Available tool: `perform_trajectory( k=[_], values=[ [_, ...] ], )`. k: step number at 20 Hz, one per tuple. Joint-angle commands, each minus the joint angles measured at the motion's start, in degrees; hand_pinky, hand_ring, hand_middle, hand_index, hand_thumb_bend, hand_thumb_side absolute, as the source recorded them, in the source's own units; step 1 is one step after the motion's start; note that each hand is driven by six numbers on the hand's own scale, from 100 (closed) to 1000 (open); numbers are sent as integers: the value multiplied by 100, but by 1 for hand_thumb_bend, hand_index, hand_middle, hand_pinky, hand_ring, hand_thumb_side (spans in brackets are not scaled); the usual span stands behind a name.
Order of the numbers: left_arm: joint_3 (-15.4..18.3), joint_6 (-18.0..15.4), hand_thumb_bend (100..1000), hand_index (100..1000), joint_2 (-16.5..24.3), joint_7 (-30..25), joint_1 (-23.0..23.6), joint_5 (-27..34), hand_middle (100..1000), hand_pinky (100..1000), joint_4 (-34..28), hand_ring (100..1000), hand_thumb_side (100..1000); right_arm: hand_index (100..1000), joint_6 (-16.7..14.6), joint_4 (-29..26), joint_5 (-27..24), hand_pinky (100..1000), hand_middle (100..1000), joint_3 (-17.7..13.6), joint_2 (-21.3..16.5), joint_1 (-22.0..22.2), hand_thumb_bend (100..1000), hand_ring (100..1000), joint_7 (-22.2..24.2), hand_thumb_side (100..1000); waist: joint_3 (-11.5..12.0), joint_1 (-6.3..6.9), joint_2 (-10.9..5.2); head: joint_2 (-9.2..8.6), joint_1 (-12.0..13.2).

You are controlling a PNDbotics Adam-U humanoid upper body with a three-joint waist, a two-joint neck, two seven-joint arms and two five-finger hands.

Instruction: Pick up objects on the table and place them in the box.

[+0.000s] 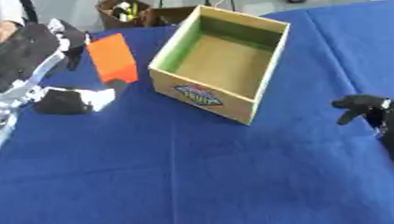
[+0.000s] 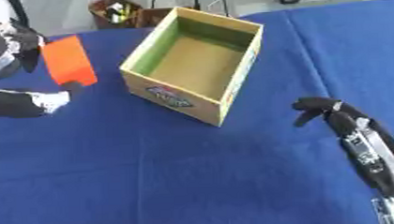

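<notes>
A bench (image 1: 194, 179) covered in a blue cloth fills most of the view. On it, toward the far middle, stands an open cardboard box (image 1: 223, 61), turned at an angle to the cloth's edge, with a green inner wall on its left side, a bare brown floor and a coloured label on its near outer wall; nothing lies inside it. To the left of the box, well apart from it, the left robot hand (image 1: 62, 41) comes in from the upper left, black with silver parts, and its fingers are curled round an orange block (image 1: 114, 58), which is held tilted with its lower end well clear of the cloth. Just below and left of the block is the hand's own lower finger, black and white, held over the cloth. The right robot hand (image 2: 315, 109) shows at the right side, black, held high over the cloth to the right of the box and clear of it, its fingers bent downward and holding nothing. Beyond the far edge of the bench stands a brown bin (image 1: 123, 11) with small things in it.
</notes>
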Motion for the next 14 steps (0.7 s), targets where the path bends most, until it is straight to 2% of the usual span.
perform_trajectory(
  k=[1,4,8,14],
  values=[
    [270,-126,100,422,351,215,-363,233,247,100,33,160,624,848,-32,-117,-41,961,564,52,-110,-72,100,837,49,1000,-47,33,-62,-44,104],
    [253,-206,100,420,315,257,-759,477,246,100,406,159,624,848,-54,-117,-74,962,564,75,-152,-121,100,838,75,1000,-141,95,-23,-105,151],
    [251,-287,100,420,71,266,-1296,735,247,100,940,158,623,849,-61,-117,-85,963,564,108,-170,-210,100,838,122,1000,-312,183,68,-232,228],
    [216,-252,100,423,-287,132,-1977,413,248,100,1755,160,627,849,-70,-117,-67,965,564,137,-177,-342,100,840,154,1000,-553,308,207,-363,325]
  ],
)
